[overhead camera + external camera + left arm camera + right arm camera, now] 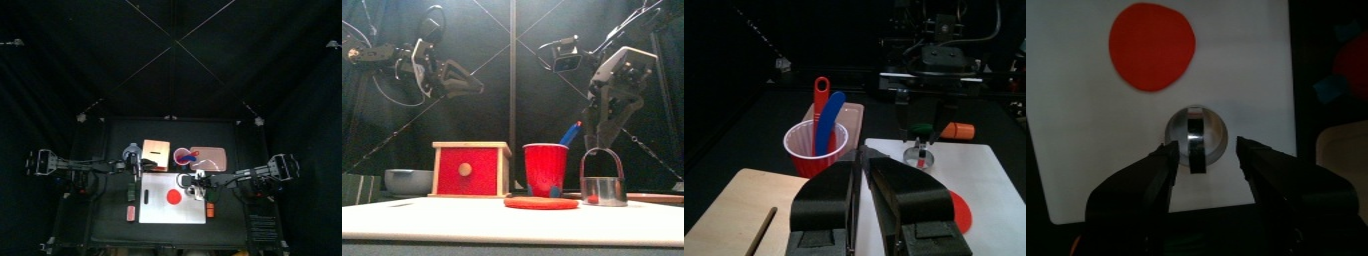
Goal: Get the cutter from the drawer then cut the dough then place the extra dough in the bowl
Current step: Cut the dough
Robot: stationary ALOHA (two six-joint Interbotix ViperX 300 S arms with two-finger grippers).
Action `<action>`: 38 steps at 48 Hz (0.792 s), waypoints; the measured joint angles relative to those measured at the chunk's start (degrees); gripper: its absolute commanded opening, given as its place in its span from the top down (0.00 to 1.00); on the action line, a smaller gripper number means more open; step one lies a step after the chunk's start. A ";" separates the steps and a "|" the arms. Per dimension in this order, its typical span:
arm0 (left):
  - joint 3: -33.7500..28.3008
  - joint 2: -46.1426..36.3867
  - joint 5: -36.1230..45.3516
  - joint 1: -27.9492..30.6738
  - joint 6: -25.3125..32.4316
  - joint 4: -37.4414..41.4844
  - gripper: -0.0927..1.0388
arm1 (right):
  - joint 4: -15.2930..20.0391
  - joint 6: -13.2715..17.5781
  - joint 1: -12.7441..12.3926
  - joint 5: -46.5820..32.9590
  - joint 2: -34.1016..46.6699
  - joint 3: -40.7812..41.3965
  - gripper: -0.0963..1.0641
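The black table (160, 232) stood inside black curtains (80, 70), with the back curtain filling the far side of the booth. A white cutting board (154, 210) lay toward the near middle of the table. Behind it stood a pale wooden box (472, 170) with its red drawer front facing forward. In the front view a grey bowl (404, 180) showed low to the left of the box.

Just right of the box stood a red cup (545, 168), which held a blue knife (832, 115) and a red knife (820, 100), the blue one standing blade-up and the red one handle-up. A flat red disc of dough (540, 202) lay whole on the board, in front of the cup.

The metal cutter (604, 188) stood upright on the board just right of the dough, apart from it, with its wire handle arched upward. The right gripper (1204, 152) hung directly over it with its jaws spread, one on each side of the handle (not clamped on it, as far as the wrist view showed).

The left gripper (863, 170) was held high over the box at the left, with its jaws pressed together and holding nothing. A small orange toy (958, 130) lay past the board's right edge.
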 measured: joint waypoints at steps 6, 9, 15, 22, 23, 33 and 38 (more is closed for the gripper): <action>0.09 0.53 0.09 0.09 0.00 0.09 0.42 | -1.41 0.00 0.79 -0.09 0.18 -0.09 0.28; 0.18 0.97 0.00 0.09 0.00 0.00 0.42 | -1.49 0.09 1.41 0.00 0.09 -0.09 0.35; 0.18 1.93 0.00 0.09 0.00 0.00 0.42 | -1.41 0.35 2.02 0.09 0.18 -0.18 0.46; 0.18 2.90 0.00 0.09 0.00 0.00 0.42 | -1.49 0.62 2.55 1.41 0.18 -2.99 0.46; 0.18 3.08 0.00 0.09 0.00 0.00 0.42 | -1.49 0.62 2.55 1.85 0.18 -3.87 0.46; 0.18 3.16 0.09 0.18 0.00 -0.09 0.42 | -0.18 1.14 2.90 4.75 5.54 -13.45 0.46; 0.18 3.16 0.00 0.18 0.00 -0.09 0.42 | 1.05 1.05 2.99 5.45 9.23 -16.70 0.46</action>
